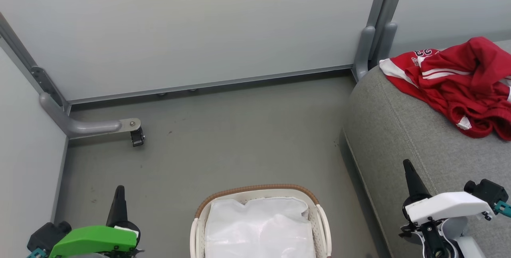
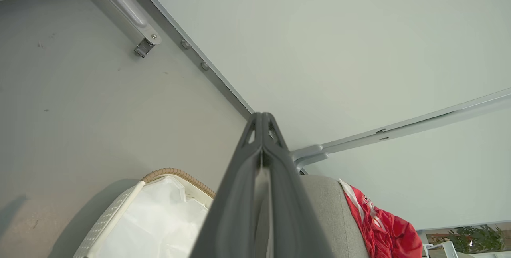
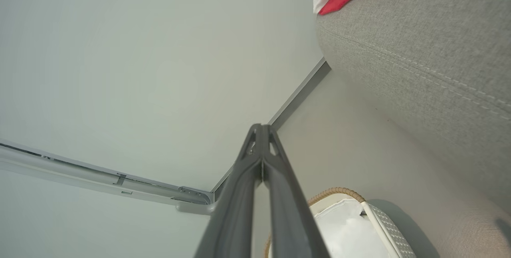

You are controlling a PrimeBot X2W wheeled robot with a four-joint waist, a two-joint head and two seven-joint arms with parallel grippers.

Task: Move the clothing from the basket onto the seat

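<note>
Left of the basket (image 1: 255, 189), the left pincer (image 1: 119, 194) hangs over the grey floor (image 1: 239, 138), its two dark fingers pressed together with nothing between them. The basket stands on the floor, a glossy white liner sheet (image 1: 259, 226) lying inside it. Just right of the basket rises the grey seat (image 1: 391, 130). The right pincer (image 1: 408, 168) hovers over the seat's near edge, fingers likewise closed tip to tip and holding nothing. Farther right, well apart from the basket, the red clothing (image 1: 459, 82) lies crumpled on the seat, white stripes showing.
</note>
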